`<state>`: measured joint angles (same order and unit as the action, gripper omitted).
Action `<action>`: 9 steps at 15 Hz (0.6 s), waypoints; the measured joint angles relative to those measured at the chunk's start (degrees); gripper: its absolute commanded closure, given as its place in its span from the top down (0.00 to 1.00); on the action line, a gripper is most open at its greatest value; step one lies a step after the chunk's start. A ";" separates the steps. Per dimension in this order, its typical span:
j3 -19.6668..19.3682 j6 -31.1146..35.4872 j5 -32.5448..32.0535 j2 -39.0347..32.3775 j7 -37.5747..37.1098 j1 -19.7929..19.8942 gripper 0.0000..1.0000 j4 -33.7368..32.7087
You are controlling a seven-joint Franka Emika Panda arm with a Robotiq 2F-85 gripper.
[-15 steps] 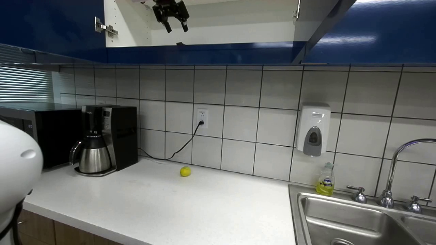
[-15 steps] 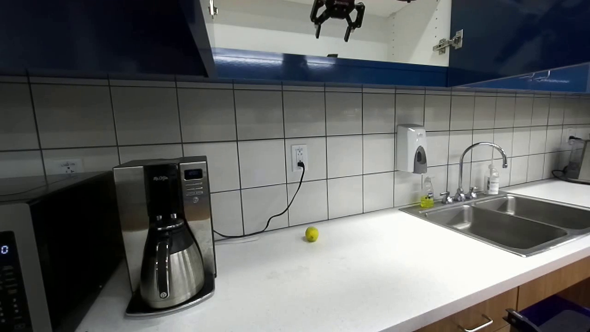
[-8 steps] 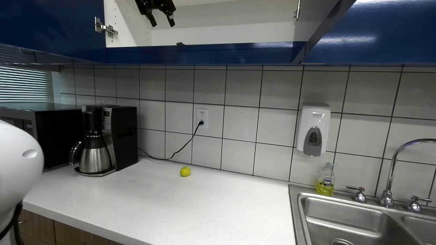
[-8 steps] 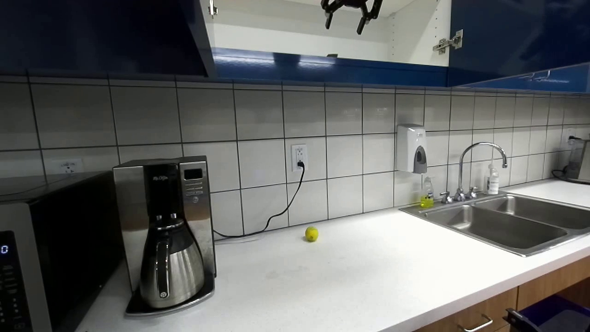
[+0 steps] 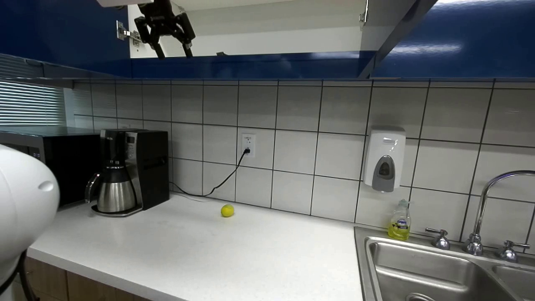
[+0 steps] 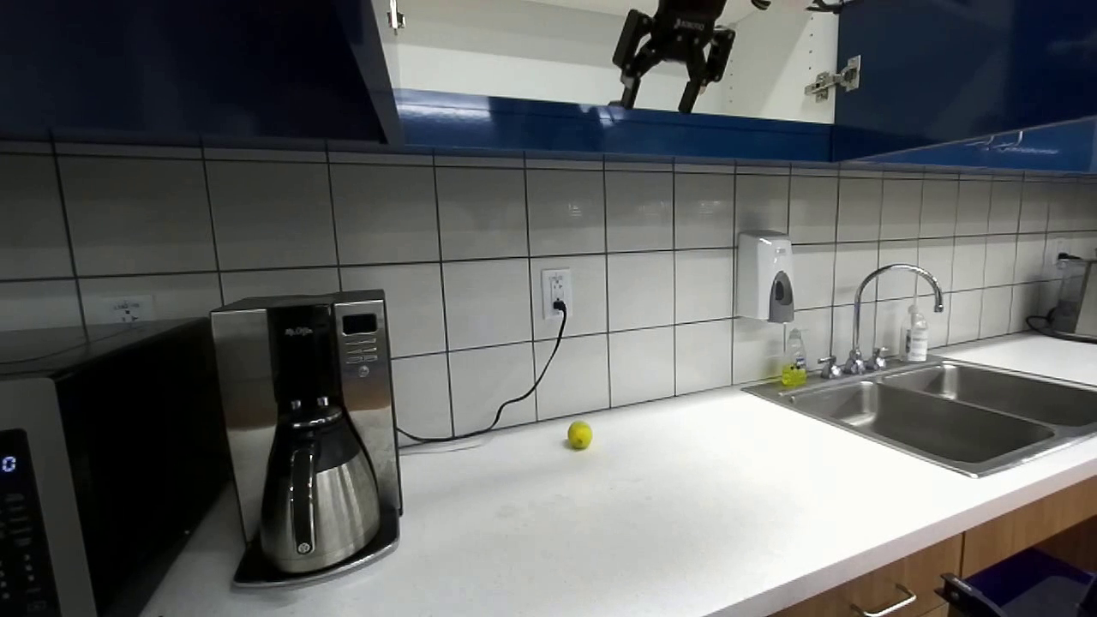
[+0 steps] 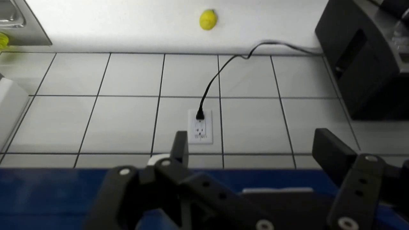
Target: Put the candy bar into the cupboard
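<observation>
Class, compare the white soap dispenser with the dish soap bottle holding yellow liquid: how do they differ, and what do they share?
The soap dispenser is mounted on the tiled wall; the dish soap bottle stands on the rim of the sink. The soap dispenser is opaque white with a grey lower front, while the dish soap bottle is see-through. The soap dispenser is larger than the dish soap bottle. Both are upright.

I see my smooth, bulbous white arm (image 5: 23, 200) with black cable (image 5: 21, 265) left of the boxy black-and-silver coffee maker (image 5: 152, 171); pale screws (image 7: 124, 171) stud my angular black gripper (image 5: 174, 54).
</observation>
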<state>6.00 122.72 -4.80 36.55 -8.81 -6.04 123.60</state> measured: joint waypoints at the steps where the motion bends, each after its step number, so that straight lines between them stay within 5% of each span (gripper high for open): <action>1: -0.07 -0.90 0.15 0.36 2.03 -0.44 1.00 1.62; 9: -1.96 -3.29 1.90 0.70 8.28 -1.55 1.00 13.88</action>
<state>4.04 119.44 -2.90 37.26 -0.53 -7.59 137.47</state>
